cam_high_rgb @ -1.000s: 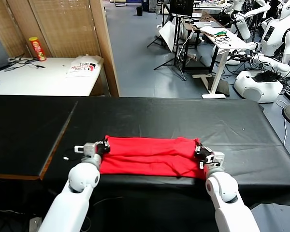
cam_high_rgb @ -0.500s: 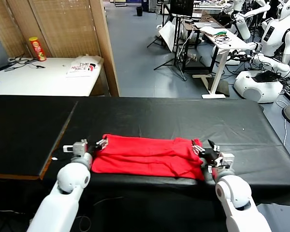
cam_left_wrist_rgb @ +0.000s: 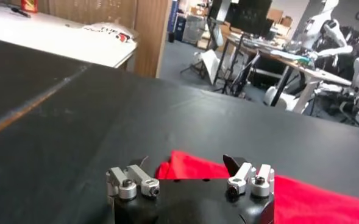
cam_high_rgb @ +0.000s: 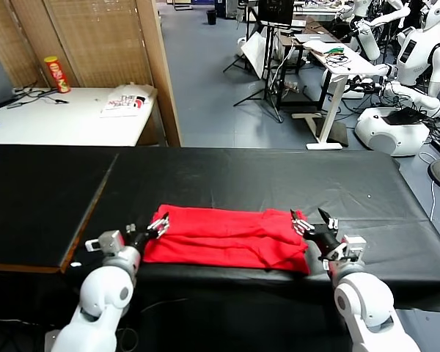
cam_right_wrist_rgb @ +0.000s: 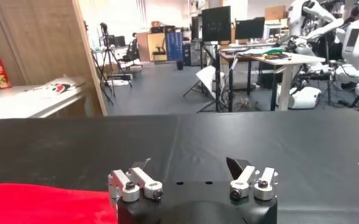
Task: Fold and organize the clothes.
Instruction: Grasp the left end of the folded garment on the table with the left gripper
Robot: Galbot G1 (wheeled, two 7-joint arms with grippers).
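The clothes are one red T-shirt [cam_high_rgb: 227, 238], lying folded into a long band across the near part of the black table [cam_high_rgb: 242, 176]. My left gripper [cam_high_rgb: 155, 226] stands open just off the shirt's left end, holding nothing. My right gripper [cam_high_rgb: 313, 222] is open at the shirt's right end, also holding nothing. In the left wrist view the left gripper [cam_left_wrist_rgb: 188, 165] has its jaws spread, with the red T-shirt [cam_left_wrist_rgb: 307, 198] just ahead of it. In the right wrist view the right gripper [cam_right_wrist_rgb: 188, 164] faces bare black table, with the red T-shirt [cam_right_wrist_rgb: 39, 204] off to one side.
A seam [cam_high_rgb: 95, 202] divides the black table from a second black top to the left. Behind stand a white desk [cam_high_rgb: 66, 121] with a red can [cam_high_rgb: 56, 73] and papers [cam_high_rgb: 125, 100], a wooden partition [cam_high_rgb: 158, 66], and other robots [cam_high_rgb: 414, 59] at the far right.
Both grippers have opened and let go of the shirt's ends. Both have drawn back toward me. The shirt lies where it was.
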